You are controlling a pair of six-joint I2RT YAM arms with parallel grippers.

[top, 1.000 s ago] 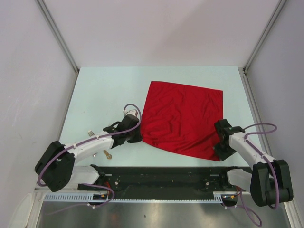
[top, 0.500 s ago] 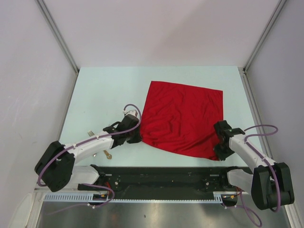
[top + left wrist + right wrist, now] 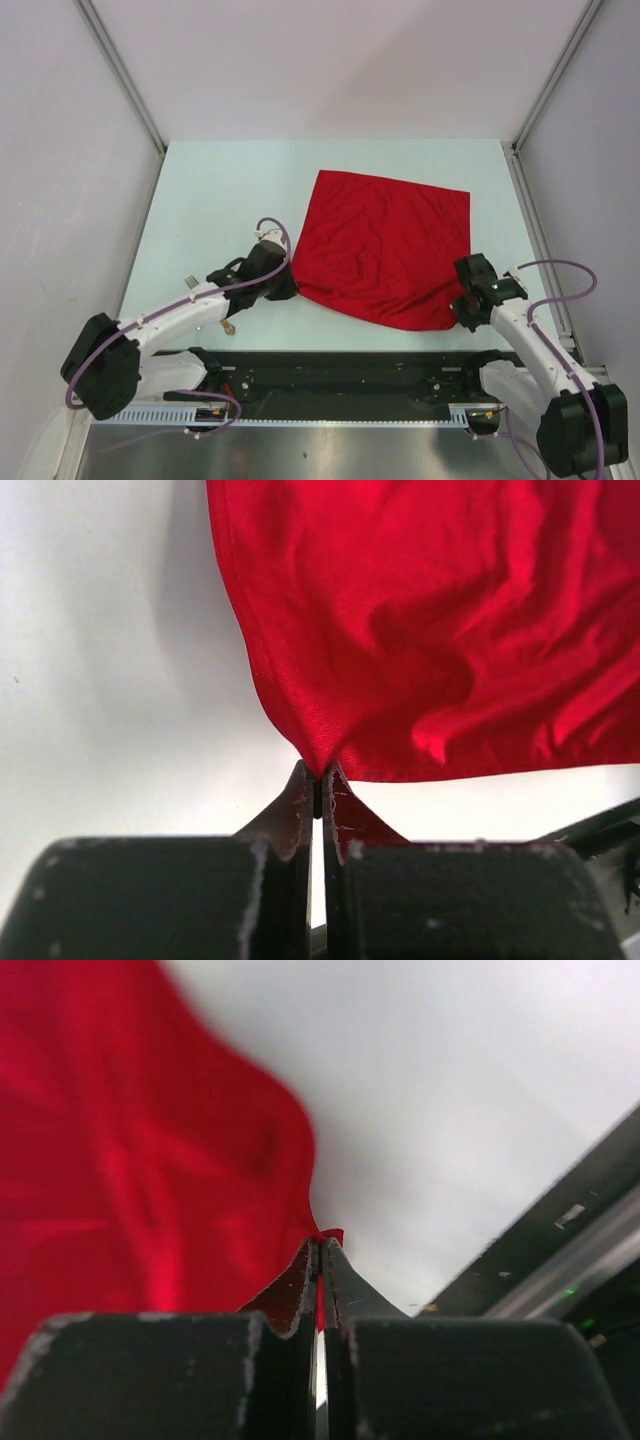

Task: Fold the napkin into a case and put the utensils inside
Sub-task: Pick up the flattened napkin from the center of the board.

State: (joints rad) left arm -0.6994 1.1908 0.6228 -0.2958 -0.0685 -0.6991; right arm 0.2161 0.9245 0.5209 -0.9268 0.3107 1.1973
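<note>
The red napkin (image 3: 385, 245) lies spread on the pale table (image 3: 220, 190), right of centre. My left gripper (image 3: 290, 288) is shut on its near left corner; in the left wrist view the napkin (image 3: 420, 630) runs to a point between the closed tips (image 3: 318, 777). My right gripper (image 3: 462, 312) is shut on the near right corner; in the right wrist view a bit of the napkin (image 3: 140, 1160) sticks out of the closed tips (image 3: 320, 1243). The utensils lie mostly hidden under my left arm: fork tines (image 3: 189, 281) and a gold end (image 3: 228, 325) show.
A black rail (image 3: 350, 370) runs along the table's near edge between the arm bases. Grey walls and slanted metal posts (image 3: 120, 75) close in the table's left, right and far sides.
The left gripper still holds its corner, and the right gripper has closed on the other. The right gripper has drawn the near right corner a little up and inward, and the near edge of the napkin now bows more toward its right end.
</note>
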